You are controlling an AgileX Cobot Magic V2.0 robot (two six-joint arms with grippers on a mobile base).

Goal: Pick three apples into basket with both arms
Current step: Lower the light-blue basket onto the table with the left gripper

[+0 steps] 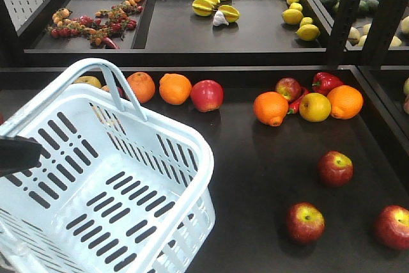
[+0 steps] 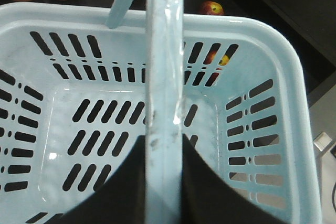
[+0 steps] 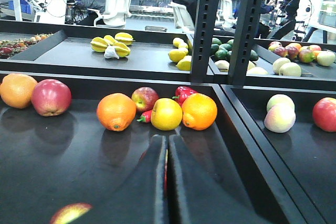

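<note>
The pale blue basket (image 1: 193,140) sits tilted at the front left with nothing in it. My left gripper (image 2: 164,141) is shut on its hoop handle (image 2: 164,51), above the basket (image 2: 286,61). Three apples lie loose at the front right: one (image 1: 335,168), a second (image 1: 305,222) and a third (image 1: 392,227). Further back are another apple (image 1: 206,95) and one more (image 1: 288,87) among the oranges. My right gripper (image 3: 168,139) is shut low over the dark shelf. An apple (image 3: 71,213) lies to its lower left, and a red sliver shows through the slit.
Oranges (image 1: 175,88), a yellow fruit (image 1: 315,107) and a red pepper (image 1: 326,82) line the back of the dark tray (image 1: 255,177). A raised ledge and black posts (image 3: 203,24) stand behind. The right compartment holds pale fruits (image 3: 279,117).
</note>
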